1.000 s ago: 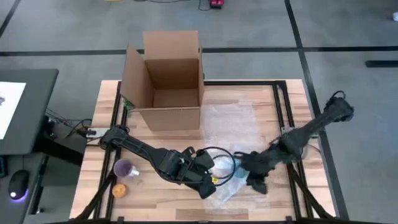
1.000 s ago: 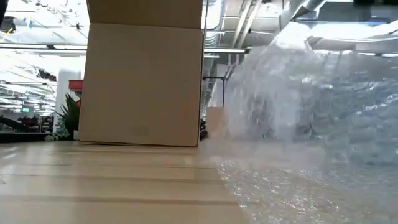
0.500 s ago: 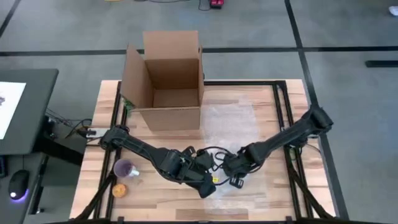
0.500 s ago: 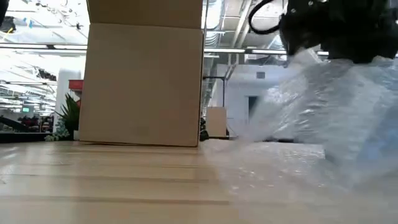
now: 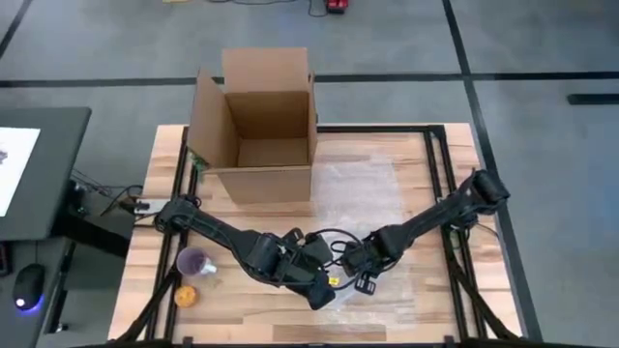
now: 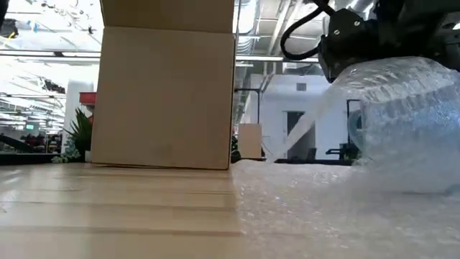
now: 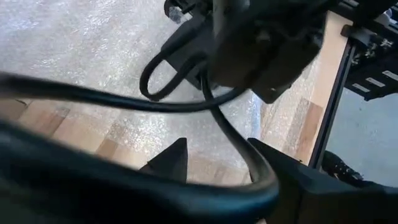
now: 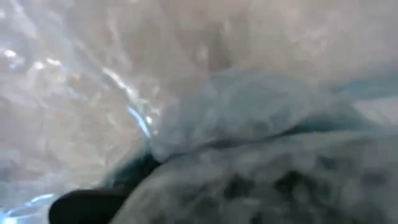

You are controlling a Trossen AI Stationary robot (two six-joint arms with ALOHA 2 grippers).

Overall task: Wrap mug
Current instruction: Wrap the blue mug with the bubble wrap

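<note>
The mug [image 6: 402, 126], bluish, lies on the table under bubble wrap [image 6: 424, 86], which is folded over it. The rest of the clear sheet [image 5: 358, 188] lies flat on the table's middle. My right gripper [image 5: 356, 266] is above the wrapped mug near the table's front, shut on the wrap. In the right wrist view the mug [image 8: 249, 106] shows close through the plastic. My left gripper [image 5: 327, 288] stands just left of it, open, with nothing between its fingers [image 7: 171, 163]. The arms hide the mug in the high view. My right gripper holds the bubble wrap from above, over the mug. A strip of wrap [image 6: 302, 129] runs slanting and taut from the table up to it. The wrap itself hides the fingertips, so which edge or how many layers it has cannot be told.
An open cardboard box [image 5: 259, 135] stands at the table's far left of middle. A purple cup [image 5: 195, 261] and a small orange thing [image 5: 186, 297] sit at the near left. Black cables [image 7: 186, 93] loop between the two grippers.
My right gripper has gone toward the table's left, carrying the bubble wrap's lifted near-right part with it. That part has folded over the mug and come down around it; the far part of the sheet has stayed flat.
</note>
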